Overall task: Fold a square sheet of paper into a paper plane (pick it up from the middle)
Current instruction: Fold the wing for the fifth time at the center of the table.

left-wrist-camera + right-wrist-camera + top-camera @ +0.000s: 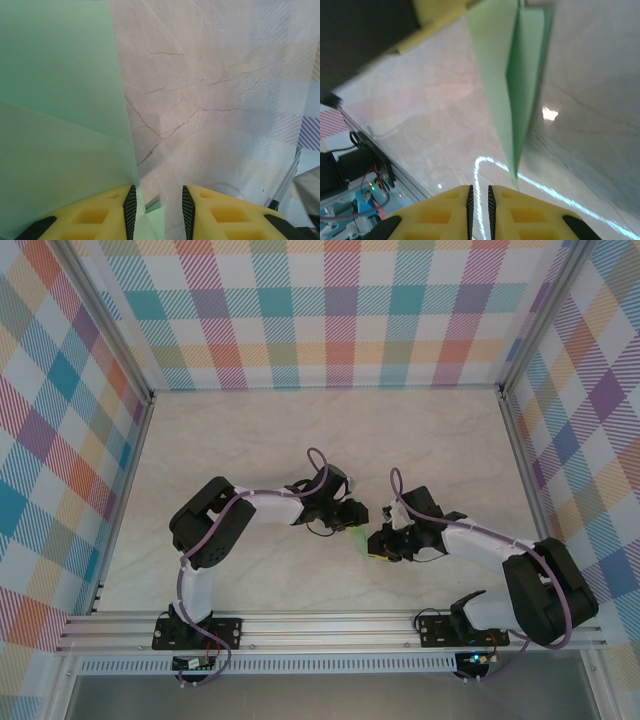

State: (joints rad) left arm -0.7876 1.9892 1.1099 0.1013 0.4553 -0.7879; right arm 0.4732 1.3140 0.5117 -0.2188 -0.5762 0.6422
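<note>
Paper plane (pixel 361 540): pale green, lying between the two grippers at table centre, slightly right of the midline and toward the near edge.
Shape: in the right wrist view it is long and narrow with a centre crease, tapering to a point at the near end. In the left wrist view there are broad flat panels with one diagonal fold edge.
Left gripper (pixel 157 200): jaws apart, with marble visible through the gap. A green corner sits low in that gap and the sheet overlaps the left-hand pad. No clamp is seen.
Right gripper (pixel 479 192): fingers nearly together with a thin slit between. The paper's point meets the edge of the right-hand pad. Cannot tell whether anything is pinched.
Table (pixel 300 430): pale marble, with chequered walls around it.
Progress (judgement): the main folds look done, since the sheet already reads as a dart.
Remaining (judgement): possibly sharpening the creases or wings, then the pick-up from the middle. Neither gripper is at the middle yet.
</note>
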